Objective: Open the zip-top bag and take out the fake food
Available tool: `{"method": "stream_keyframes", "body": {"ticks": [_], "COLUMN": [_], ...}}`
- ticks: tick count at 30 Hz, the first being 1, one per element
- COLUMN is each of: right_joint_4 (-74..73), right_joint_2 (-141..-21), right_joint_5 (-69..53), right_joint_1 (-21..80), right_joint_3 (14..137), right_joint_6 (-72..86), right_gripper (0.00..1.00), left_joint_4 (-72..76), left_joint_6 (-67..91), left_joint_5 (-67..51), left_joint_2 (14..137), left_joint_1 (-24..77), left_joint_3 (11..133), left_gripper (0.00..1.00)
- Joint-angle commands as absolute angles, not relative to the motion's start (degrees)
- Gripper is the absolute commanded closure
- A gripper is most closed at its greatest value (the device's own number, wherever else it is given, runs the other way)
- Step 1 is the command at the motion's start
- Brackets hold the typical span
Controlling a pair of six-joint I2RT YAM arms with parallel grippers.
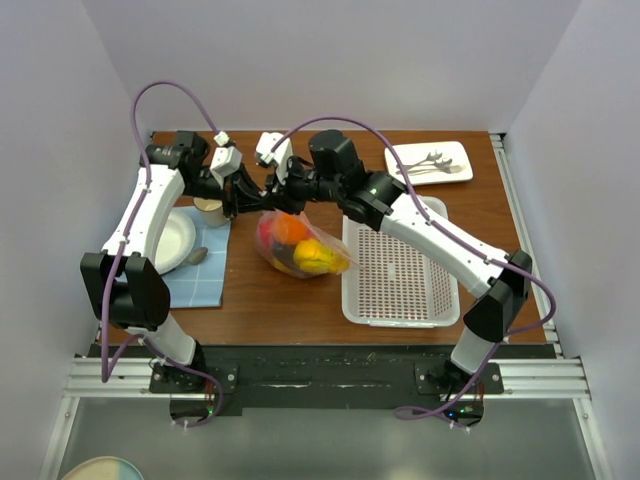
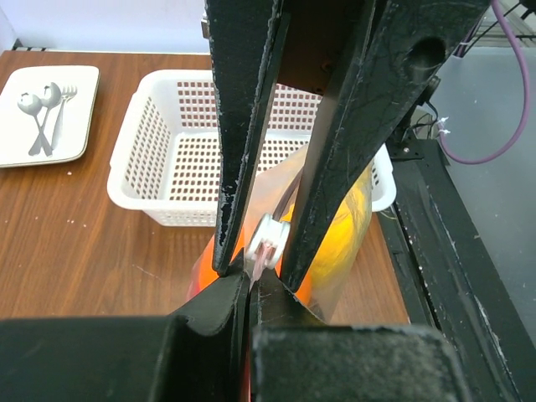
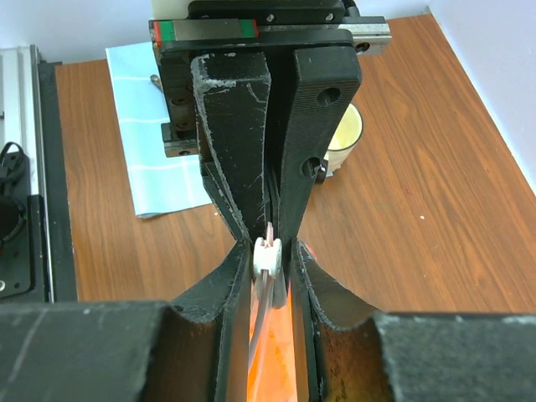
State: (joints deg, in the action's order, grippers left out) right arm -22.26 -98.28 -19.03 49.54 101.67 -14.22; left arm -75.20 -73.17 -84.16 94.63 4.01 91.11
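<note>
The zip-top bag (image 1: 283, 262) hangs from the grippers over the table's middle with the fake food inside: an orange ball (image 1: 291, 229), a yellow piece (image 1: 316, 254) and a red piece (image 1: 267, 236). Both grippers meet over the bag's top edge. My left gripper (image 1: 243, 197) is shut on the bag's zip strip in the left wrist view (image 2: 249, 280). My right gripper (image 1: 278, 192) faces it, and in the right wrist view (image 3: 270, 251) its jaws stand closed round the white zip slider (image 3: 266, 255). The slider also shows in the left wrist view (image 2: 268, 240). The orange and yellow pieces show through the plastic (image 2: 347, 226).
A white perforated basket (image 1: 400, 265) stands right of the bag. A beige mug (image 1: 210, 210), a white plate (image 1: 170, 240) and a blue cloth (image 1: 200, 270) are at the left. A white tray with cutlery (image 1: 430, 160) is at the back right.
</note>
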Motion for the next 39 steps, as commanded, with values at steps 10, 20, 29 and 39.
{"method": "stream_keyframes", "body": {"ticks": [10, 20, 29, 39], "right_joint_4": [-25.3, -21.1, -17.9, -16.8], "right_joint_2": [-85.4, -81.6, -92.1, -96.3], "right_joint_5": [-14.7, -12.0, -17.0, -17.5], "right_joint_1": [49.8, 49.8, 49.9, 50.6], "right_joint_3": [95.8, 89.5, 101.5, 104.7], "right_joint_6": [-15.2, -13.3, -11.5, -11.5], "right_gripper": [0.88, 0.53, 0.48, 0.48], "left_joint_4": [-75.3, -75.3, -75.3, -75.3], "left_joint_6": [-74.5, -71.8, -71.9, -72.2], "left_joint_5": [-84.0, -86.5, -86.2, -85.6], "left_joint_2": [96.3, 96.4, 95.4, 96.1], "left_joint_1": [3.4, 1.8, 2.0, 2.4], "left_joint_3": [93.6, 98.0, 95.9, 95.2], "left_gripper": [0.98, 0.99, 0.99, 0.99]}}
